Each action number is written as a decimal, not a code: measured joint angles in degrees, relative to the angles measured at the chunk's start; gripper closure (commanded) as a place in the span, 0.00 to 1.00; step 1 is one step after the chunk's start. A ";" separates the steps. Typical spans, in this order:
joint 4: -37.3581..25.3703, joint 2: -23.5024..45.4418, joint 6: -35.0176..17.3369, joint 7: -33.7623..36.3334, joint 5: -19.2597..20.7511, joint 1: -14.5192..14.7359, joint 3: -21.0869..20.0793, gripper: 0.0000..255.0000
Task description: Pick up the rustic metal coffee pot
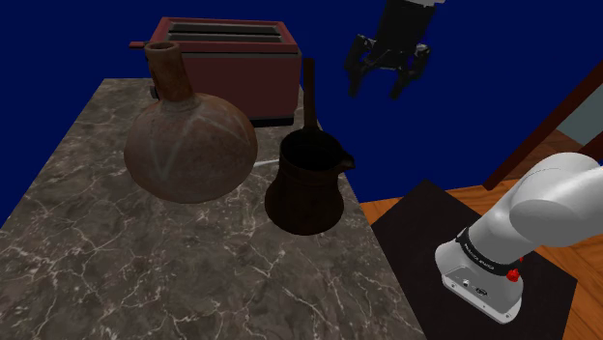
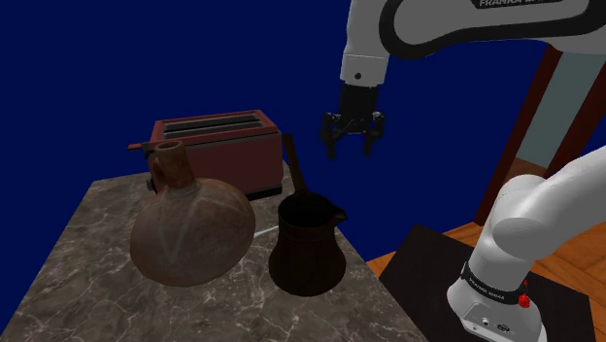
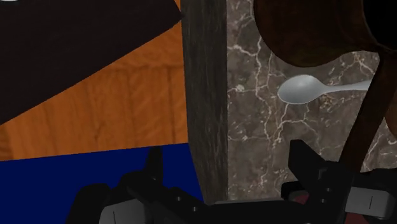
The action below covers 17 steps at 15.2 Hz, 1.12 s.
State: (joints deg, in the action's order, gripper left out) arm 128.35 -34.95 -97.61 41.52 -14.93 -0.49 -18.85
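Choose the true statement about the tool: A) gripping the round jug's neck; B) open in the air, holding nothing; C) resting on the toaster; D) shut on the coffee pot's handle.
B: the tool hangs open in the air, clear of the coffee pot and the toaster, touching neither.

Backdrop: a flat deep-blue wall behind the claw.
Counter: a dark marble top with white veins, below the claw.
Floor: orange-brown wood planks beneath the claw, beside the counter's edge.
Side: a slanting red-brown timber post and a pale grey-blue panel, well apart from the claw.
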 measured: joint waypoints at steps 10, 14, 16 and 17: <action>-11.15 16.61 -9.42 21.85 0.68 -3.25 -12.84 0.00; -9.25 17.51 -12.37 22.76 0.72 -3.24 -13.69 0.00; -7.99 17.80 -13.90 22.65 0.69 -3.24 -13.89 0.00; -7.23 17.80 -14.64 22.54 0.61 -3.20 -13.94 0.00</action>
State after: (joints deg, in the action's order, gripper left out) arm 121.11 -17.15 -112.25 64.06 -14.32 -3.69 -32.79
